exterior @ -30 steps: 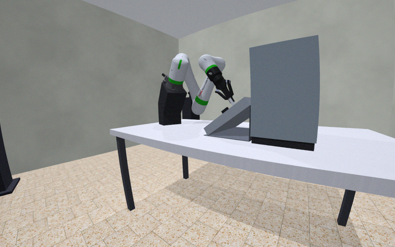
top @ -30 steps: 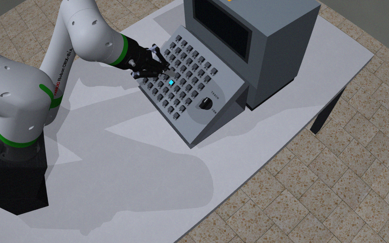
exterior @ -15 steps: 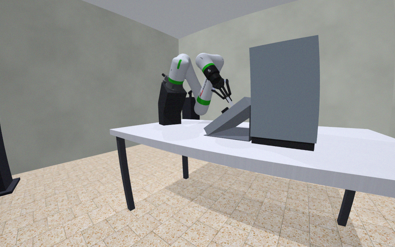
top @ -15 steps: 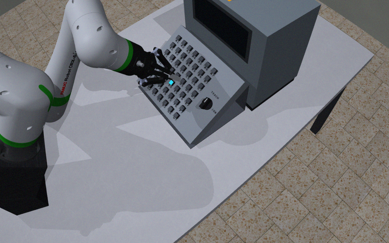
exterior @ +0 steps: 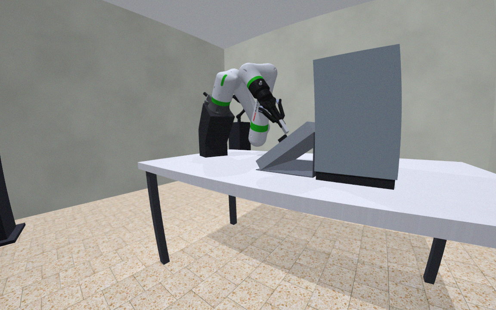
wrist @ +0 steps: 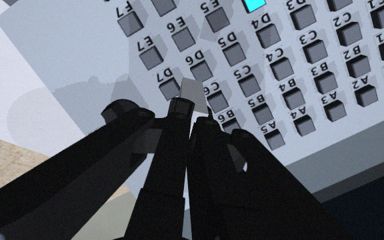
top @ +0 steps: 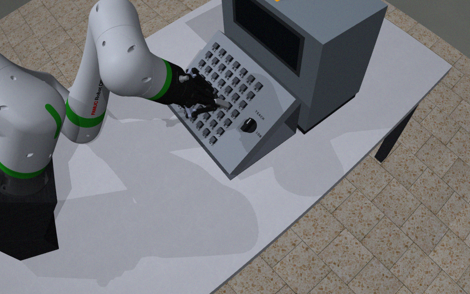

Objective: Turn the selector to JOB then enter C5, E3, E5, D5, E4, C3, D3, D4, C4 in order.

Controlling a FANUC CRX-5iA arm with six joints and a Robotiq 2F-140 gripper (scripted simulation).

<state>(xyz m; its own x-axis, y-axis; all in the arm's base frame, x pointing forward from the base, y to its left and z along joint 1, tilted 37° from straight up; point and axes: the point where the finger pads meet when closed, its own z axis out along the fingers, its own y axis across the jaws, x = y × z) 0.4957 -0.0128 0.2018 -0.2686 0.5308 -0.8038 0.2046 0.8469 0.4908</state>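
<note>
The selector (top: 248, 125) (exterior: 282, 137) stands at TEACH, its white mark angled toward that word, on the sloping keypad panel (top: 231, 159) (exterior: 288, 148) (wrist: 89, 73). The panel rests on a white surface (top: 156, 219) (exterior: 203, 169) (wrist: 19, 83), in front of a tall grey cabinet (top: 342, 54) (exterior: 358, 115) with a dark screen (top: 267, 34). The white arm (top: 120, 54) (exterior: 259, 71) reaches from its black pedestal (top: 17, 223) (exterior: 213, 134) to the keys, and its gripper (top: 215, 102) (exterior: 280, 120) (wrist: 188, 95) slants down at them. The jaws are together, with a pale grey tip (top: 222, 103) (exterior: 285, 128) (wrist: 193, 95) projecting past them. In the wrist view this tip overlaps the gap between D7 (top: 235, 113) (wrist: 169, 89) and C6 (top: 235, 96) (wrist: 217, 101), near D6 (top: 229, 105) (wrist: 201, 71); whether it touches any key cannot be told. One key glows cyan at the wrist view's upper edge: E4 (wrist: 255, 4) by its place beside E5 (wrist: 217, 19), its own label out of frame. The other keys in that view are unlit.
</note>
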